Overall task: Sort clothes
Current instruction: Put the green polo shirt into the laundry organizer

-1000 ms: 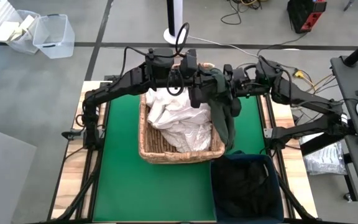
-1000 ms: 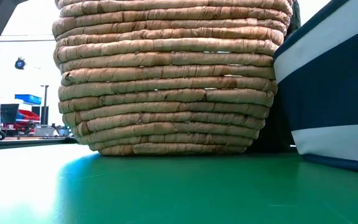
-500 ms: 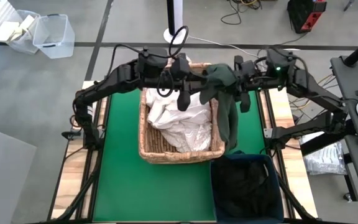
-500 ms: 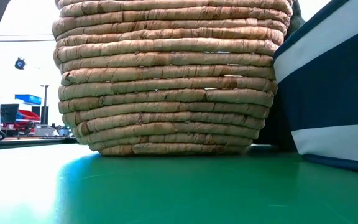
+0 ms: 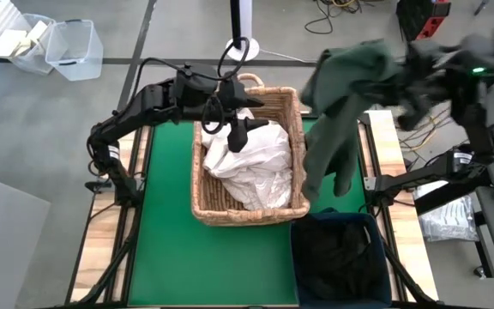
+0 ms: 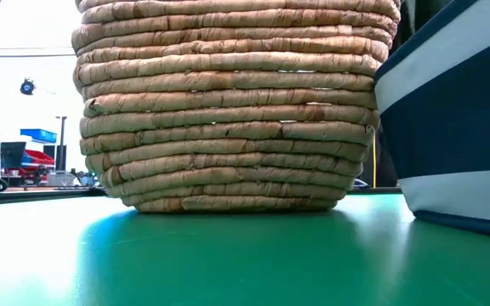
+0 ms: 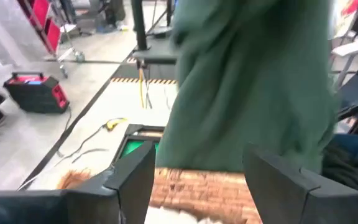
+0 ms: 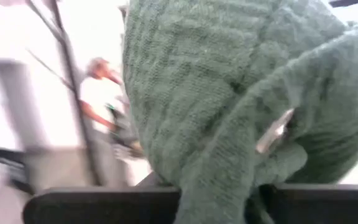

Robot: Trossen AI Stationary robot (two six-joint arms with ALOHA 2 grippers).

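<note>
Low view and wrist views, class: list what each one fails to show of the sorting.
- Low view: the tan wicker basket wall hides the white clothes inside; both grippers are out of frame.
- Right wrist view: the dark green knitted garment fills most of the frame; both containers are out of view.
- Left wrist view: motion blur.

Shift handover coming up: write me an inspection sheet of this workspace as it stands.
Surface: green mat on a wooden table, bare in front of the basket.
Job's things: dark green garment lifted high, hanging over the table's right side; white clothes in the wicker basket; dark clothes in the blue bin.
Clutter: nothing seen on the mat.
Grippers: right tool shut on the dark green garment; left tool open, empty, over the basket.
Cables: loops on the left arm; loose leads on the floor behind the table.
Surroundings: clear plastic tubs on the floor at far left, white stand base.
</note>
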